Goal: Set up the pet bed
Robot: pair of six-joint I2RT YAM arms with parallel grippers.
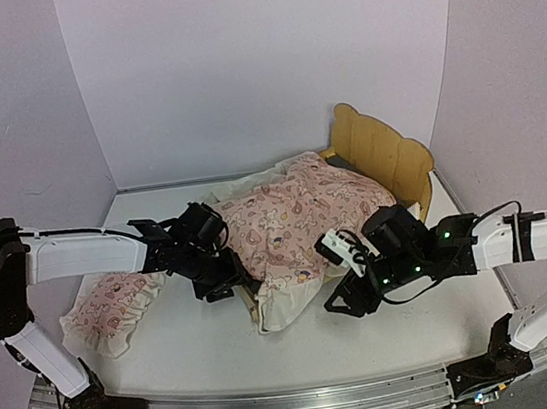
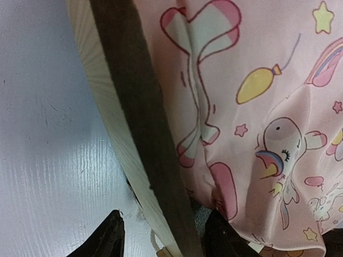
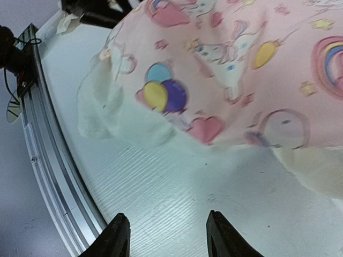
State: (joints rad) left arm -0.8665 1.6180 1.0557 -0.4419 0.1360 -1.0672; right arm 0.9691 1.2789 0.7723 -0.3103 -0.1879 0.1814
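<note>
The pet bed [image 1: 380, 155] stands at the middle-right of the table, its wavy plywood headboard at the far end. A pink patterned blanket [image 1: 290, 217] covers most of it. My left gripper [image 1: 225, 279] is at the bed's left side rail. In the left wrist view the left gripper [image 2: 163, 238] is open and straddles the rail [image 2: 110, 120], with a gap on the outer side. A bit of grey mattress pad [image 2: 200, 216] and the blanket [image 2: 257, 80] lie by the inner finger. My right gripper [image 1: 345, 301] is near the bed's foot. In its wrist view it [image 3: 169, 233] is open over bare table, short of the blanket [image 3: 230, 69].
A small pink ruffled pillow [image 1: 110, 305] lies on the table at the left, beside the left arm. The blanket's white ruffle [image 3: 118, 118] spills onto the table at the bed's foot. An aluminium rail [image 1: 300, 403] runs along the near edge. White walls enclose the back and sides.
</note>
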